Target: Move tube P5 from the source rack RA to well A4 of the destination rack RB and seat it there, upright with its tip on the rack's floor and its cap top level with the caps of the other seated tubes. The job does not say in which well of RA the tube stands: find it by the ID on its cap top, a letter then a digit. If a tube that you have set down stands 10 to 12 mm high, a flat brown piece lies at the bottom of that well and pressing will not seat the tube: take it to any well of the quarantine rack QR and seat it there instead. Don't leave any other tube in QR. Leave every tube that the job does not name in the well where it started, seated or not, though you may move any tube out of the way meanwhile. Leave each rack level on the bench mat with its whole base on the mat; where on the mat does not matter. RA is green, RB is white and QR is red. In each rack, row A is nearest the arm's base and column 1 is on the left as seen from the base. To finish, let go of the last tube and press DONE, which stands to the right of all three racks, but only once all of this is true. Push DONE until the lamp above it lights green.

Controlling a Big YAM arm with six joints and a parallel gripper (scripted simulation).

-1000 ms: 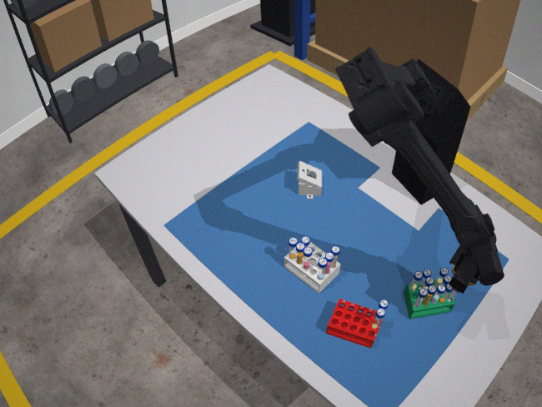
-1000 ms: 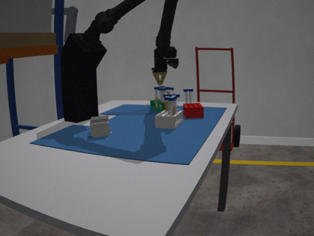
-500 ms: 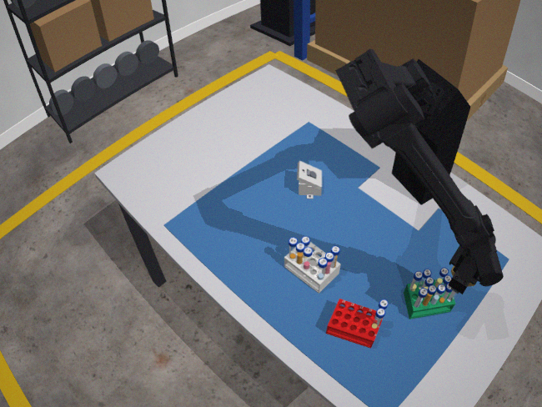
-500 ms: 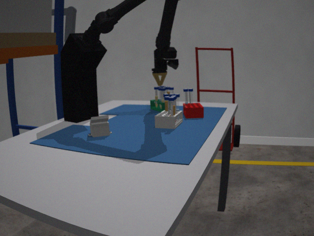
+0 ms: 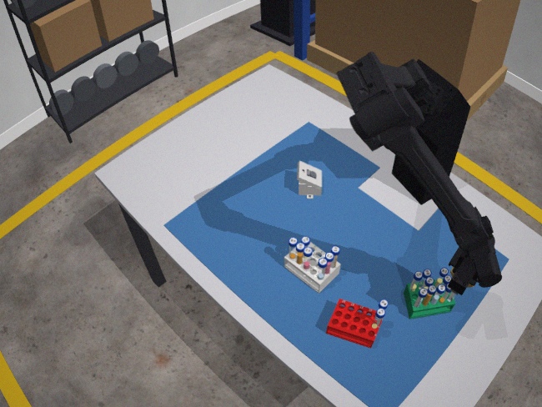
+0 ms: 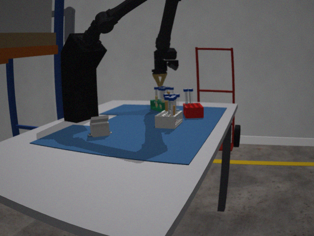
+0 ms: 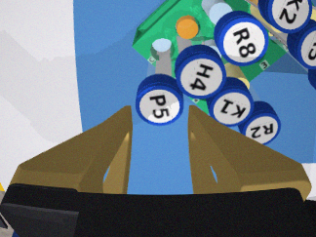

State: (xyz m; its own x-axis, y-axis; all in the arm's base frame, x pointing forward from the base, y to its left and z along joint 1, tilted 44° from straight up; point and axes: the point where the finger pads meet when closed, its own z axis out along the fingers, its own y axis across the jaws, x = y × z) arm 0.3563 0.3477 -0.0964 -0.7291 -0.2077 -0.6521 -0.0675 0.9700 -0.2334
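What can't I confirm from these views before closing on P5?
- White rack well A4: top view too small to show whether it is free.
- Green rack: wrist view cuts off its far wells.
- Pincer height over blue-capped tube P5: exterior view crowded by neighbouring tubes.

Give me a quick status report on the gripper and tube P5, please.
Gripper part open, empty, above green rack RA. Tube P5 seated at rack corner, cap ahead of the fingers. H4 and K1 crowd it.
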